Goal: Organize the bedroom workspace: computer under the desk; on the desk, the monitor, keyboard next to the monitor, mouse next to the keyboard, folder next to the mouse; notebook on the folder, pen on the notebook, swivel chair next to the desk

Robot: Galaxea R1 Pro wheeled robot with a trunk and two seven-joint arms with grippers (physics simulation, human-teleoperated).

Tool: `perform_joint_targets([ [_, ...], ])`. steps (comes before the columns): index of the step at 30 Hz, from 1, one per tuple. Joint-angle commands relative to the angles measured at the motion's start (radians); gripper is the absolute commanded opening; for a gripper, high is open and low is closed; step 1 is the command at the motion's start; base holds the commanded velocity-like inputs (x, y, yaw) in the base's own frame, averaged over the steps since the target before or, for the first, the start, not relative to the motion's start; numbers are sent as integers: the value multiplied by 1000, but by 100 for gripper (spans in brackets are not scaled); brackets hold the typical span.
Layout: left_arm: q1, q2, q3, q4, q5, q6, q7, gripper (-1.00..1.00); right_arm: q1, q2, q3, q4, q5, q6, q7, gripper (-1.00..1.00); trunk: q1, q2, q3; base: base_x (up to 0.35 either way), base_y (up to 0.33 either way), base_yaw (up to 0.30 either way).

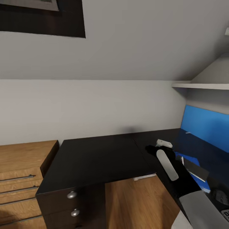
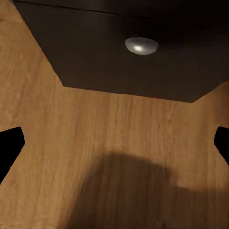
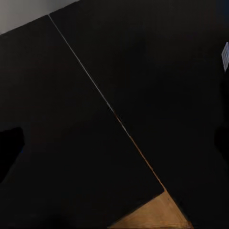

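Observation:
The desk (image 1: 165,135) with its blue back panel (image 1: 206,125) runs along the right. On it lies the blue folder (image 1: 204,186), with the dark notebook (image 1: 195,170) on top and the thin white pen (image 1: 197,176) across the notebook. A dark lump, perhaps the mouse (image 1: 221,195), sits nearer me, beside a grey corner of the keyboard (image 1: 226,214). My right gripper (image 1: 156,148) hovers over the desk's left end, just left of the folder. It is open and empty above the desk (image 3: 167,86). My left gripper (image 2: 114,143) hangs open over the wood floor. The monitor, computer and swivel chair are out of view.
A black drawer unit (image 1: 95,159) with round silver knobs (image 2: 141,46) butts against the desk's left end. Light-wood drawers (image 1: 22,171) stand further left. A white shelf (image 1: 203,86) juts out above the desk under the sloped ceiling. Wood floor (image 1: 133,200) lies in front.

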Motion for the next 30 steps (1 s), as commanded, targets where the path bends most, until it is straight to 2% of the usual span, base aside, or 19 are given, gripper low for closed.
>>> perform_joint_targets([
  [1,-1,-1,1,0,11,-4,0,100,-1,-1,15,-1,-8,1,-10,100,-1,-1,-1,-326,0,146],
  [4,-1,0,2,0,11,-4,0,100,-1,1,58,0,-8,-3,-11,100,-1,-1,-1,-329,0,192],
  [5,-1,1,2,0,11,-3,0,100,-1,12,105,1,-6,-19,-13,100,-1,-1,-1,-334,0,246],
  [8,-1,1,2,1,12,-3,0,100,-1,26,137,3,-4,-32,-21,100,-1,-1,-2,-334,0,254],
  [10,-1,2,2,1,12,-3,0,100,-1,29,142,3,-4,-35,-25,100,-1,-1,-3,-335,0,260],
  [16,-1,16,2,2,13,0,2,100,3,71,172,10,-2,-44,-69,100,-1,-1,-7,-335,0,261],
  [20,-1,21,1,3,13,2,2,100,5,84,198,26,-1,-46,-75,100,-1,-1,-11,-335,0,247],
  [25,-1,23,1,3,14,1,1,100,5,94,245,34,-2,-56,-79,100,-1,-1,-15,-335,0,198],
  [30,-1,28,1,3,14,-3,1,100,6,95,259,35,-4,-57,-77,100,-1,-1,-17,-334,0,57],
])
